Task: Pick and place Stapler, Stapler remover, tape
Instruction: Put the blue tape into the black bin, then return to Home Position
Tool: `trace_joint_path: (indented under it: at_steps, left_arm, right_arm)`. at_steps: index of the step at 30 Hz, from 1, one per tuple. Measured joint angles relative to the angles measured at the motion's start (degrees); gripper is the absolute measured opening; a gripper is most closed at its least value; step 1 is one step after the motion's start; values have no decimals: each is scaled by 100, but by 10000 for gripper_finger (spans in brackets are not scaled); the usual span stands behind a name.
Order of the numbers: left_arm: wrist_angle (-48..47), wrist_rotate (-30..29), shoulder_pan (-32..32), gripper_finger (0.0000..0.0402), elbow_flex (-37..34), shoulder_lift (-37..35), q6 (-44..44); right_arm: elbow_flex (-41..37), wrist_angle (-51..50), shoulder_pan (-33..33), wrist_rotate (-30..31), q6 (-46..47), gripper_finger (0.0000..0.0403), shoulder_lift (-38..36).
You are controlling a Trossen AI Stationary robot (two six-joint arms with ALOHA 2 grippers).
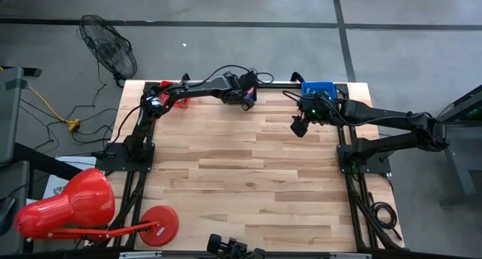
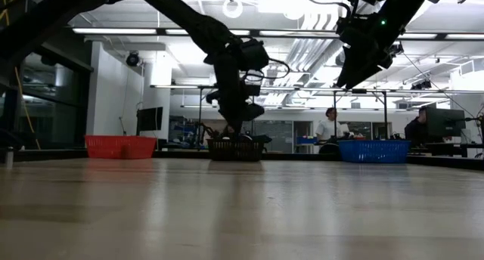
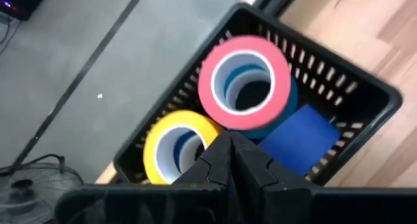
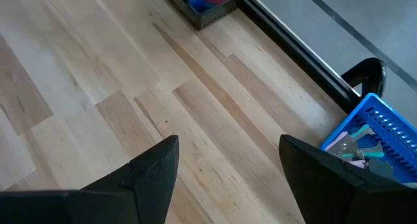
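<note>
Right over the black basket (image 3: 365,113), the left gripper (image 3: 229,160) is shut tight on nothing, and inside lie the pink tape (image 3: 244,82) and yellow tape (image 3: 177,146), which look light and stiff, easy to grab by the ring's wall.

Pink tape (image 3: 244,81): ring roll lying flat, on top, inside the black basket (image 3: 339,81).
Yellow tape (image 3: 179,142): ring roll just beside it, same basket.
Blue tape (image 3: 287,110): underneath the pink.
</note>
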Motion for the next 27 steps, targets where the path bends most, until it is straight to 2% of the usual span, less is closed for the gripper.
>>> trace_joint_path:
  at_steps: [8, 12, 16, 22, 27]
  left_arm:
    - [-496, -259, 0, 3, 453, -2, 429]
    - [-712, -54, 2, 3, 474, -50, 481]
    - [-901, 84, -44, 3, 478, -206, 1012]
    - [-1083, 55, -270, 3, 484, -634, 1626]
    - [-1162, 190, -486, 3, 482, -1005, 1778]
  right_arm:
    - [-2, -17, 0, -454, -160, 256, -2]
    - [-1, -24, 2, -489, -318, 256, -12]
    - [-1, -65, 3, -478, -245, 256, -194]
    - [-39, -53, 9, -891, -397, 256, -957]
    - [-765, 158, 9, -1283, 106, 256, -1909]
